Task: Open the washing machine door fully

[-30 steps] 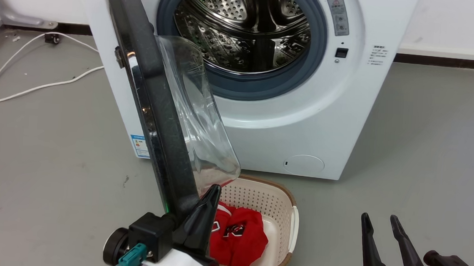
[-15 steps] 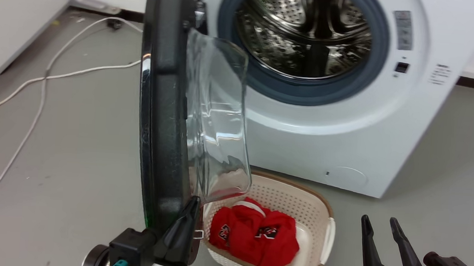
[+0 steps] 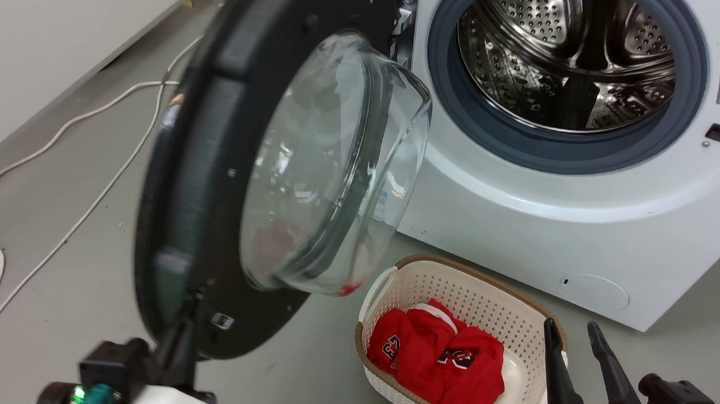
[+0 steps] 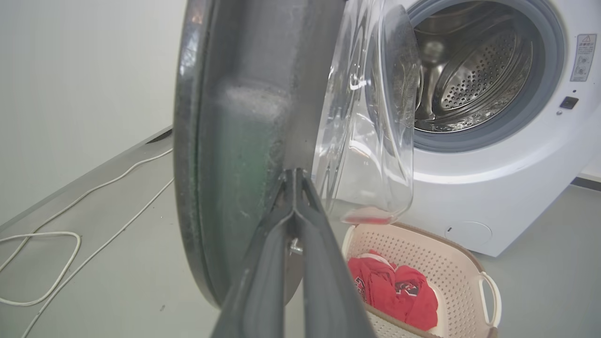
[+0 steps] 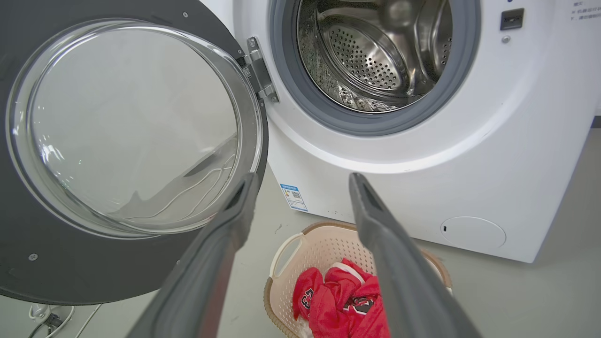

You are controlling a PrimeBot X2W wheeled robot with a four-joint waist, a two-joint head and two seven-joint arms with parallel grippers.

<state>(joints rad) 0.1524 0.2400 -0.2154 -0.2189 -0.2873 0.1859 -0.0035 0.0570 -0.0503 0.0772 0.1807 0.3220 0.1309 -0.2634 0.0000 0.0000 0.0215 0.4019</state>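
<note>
The washing machine [image 3: 588,199] is a white front-loader with its steel drum [image 3: 573,58] exposed. The washing machine door [image 3: 211,153], a black disc with a bulging glass bowl, hangs from its metal hinge [image 3: 404,21] and stands swung out to the left, inner face toward me. My left gripper [image 3: 183,335] is shut, and its tips rest against the lower inner face of the door [image 4: 244,117], as the left wrist view shows at the gripper [image 4: 295,174]. My right gripper [image 3: 570,327] is open and holds nothing, low on the right, clear of the door [image 5: 70,263].
A cream laundry basket [image 3: 468,285] with red clothes [image 3: 443,366] sits on the grey floor in front of the machine, just right of the door's lower edge. White cables [image 3: 87,119] trail over the floor at left. A pale wall [image 3: 63,10] runs along the left.
The door has swung further out to the left, from edge-on to showing its inner face. My left gripper went left with it. The head camera turned too. The right gripper moved too.
</note>
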